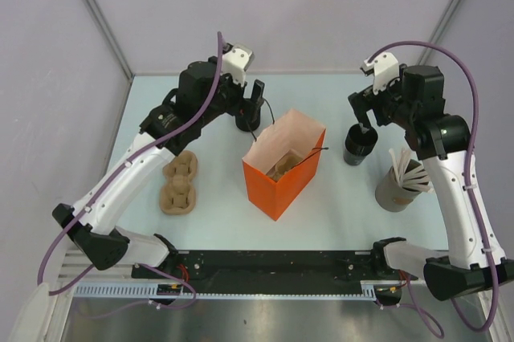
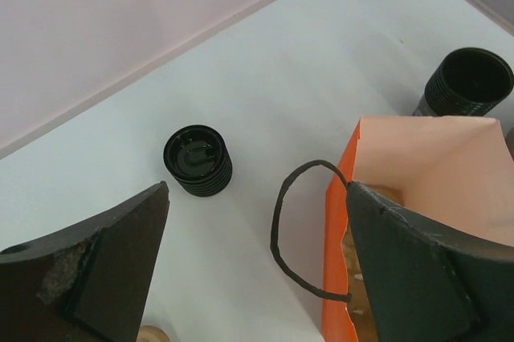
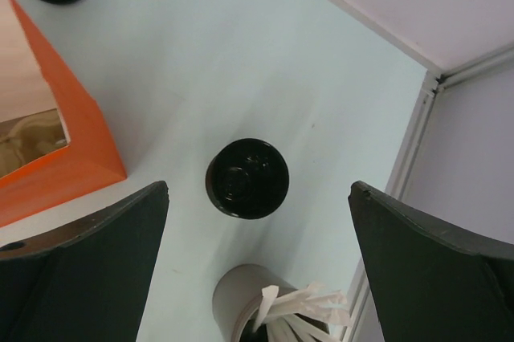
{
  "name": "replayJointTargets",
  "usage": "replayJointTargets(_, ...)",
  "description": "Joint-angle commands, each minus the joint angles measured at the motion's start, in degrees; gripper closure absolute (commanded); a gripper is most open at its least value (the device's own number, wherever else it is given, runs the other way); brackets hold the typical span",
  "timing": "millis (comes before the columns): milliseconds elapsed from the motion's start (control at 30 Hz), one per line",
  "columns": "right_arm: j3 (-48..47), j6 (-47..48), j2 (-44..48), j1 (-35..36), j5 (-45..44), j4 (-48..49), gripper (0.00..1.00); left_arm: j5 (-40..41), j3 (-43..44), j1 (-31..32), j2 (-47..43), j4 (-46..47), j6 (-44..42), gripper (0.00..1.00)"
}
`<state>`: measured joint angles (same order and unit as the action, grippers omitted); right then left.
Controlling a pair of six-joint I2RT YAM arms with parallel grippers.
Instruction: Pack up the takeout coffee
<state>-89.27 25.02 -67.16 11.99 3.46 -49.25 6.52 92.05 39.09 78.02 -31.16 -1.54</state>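
Two black ribbed takeout cups show. One cup (image 1: 246, 122) stands behind the open orange paper bag (image 1: 283, 172); it also shows in the left wrist view (image 2: 197, 160). My left gripper (image 1: 255, 101) is open and empty above it, the cup just beyond the fingertips (image 2: 152, 197). The other cup (image 1: 359, 145) stands right of the bag and shows in the right wrist view (image 3: 246, 178). My right gripper (image 1: 366, 117) hangs open and empty above this cup, which lies between and just ahead of the wide-apart fingers (image 3: 157, 197). A third cup is not in view.
A brown pulp cup tray (image 1: 180, 181) lies left of the bag. A grey tub of white sticks (image 1: 397, 185) stands at the right, close to the right cup (image 3: 265, 302). The bag's black handle loop (image 2: 287, 230) hangs outward. Something brown lies inside the bag (image 1: 281, 168).
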Motion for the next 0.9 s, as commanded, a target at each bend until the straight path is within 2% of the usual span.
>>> replayJointTargets(0,0.77,-0.14,2.73,-0.30,7.24,1.01,0.00,-3.01,-0.38,-0.07,-1.38,-0.39,-2.33,0.09)
replayJointTargets(200,-0.72,0.12,3.27,0.23,16.30,0.65,0.00,-4.15,-1.35,-0.07,-1.99,-1.97,-3.20,0.24)
replayJointTargets(400,-4.67,-1.11,-4.46,5.58,13.86,-1.28,0.03,-6.69,-1.26,0.02,-2.52,-3.73,-3.12,0.31)
replayJointTargets(467,-5.90,-0.93,-6.75,8.65,12.71,-2.24,0.03,-8.19,-1.17,-0.07,-2.87,-4.17,-3.03,0.30)
replayJointTargets(600,-12.04,-1.72,-14.90,11.56,11.65,-5.32,0.08,-8.90,-1.17,-0.07,-3.49,-4.61,-2.85,0.22)
replayJointTargets(867,-21.29,-2.16,-25.21,13.58,14.11,-14.90,0.25,-7.76,-1.52,-0.07,-4.72,-4.61,-2.94,0.12)
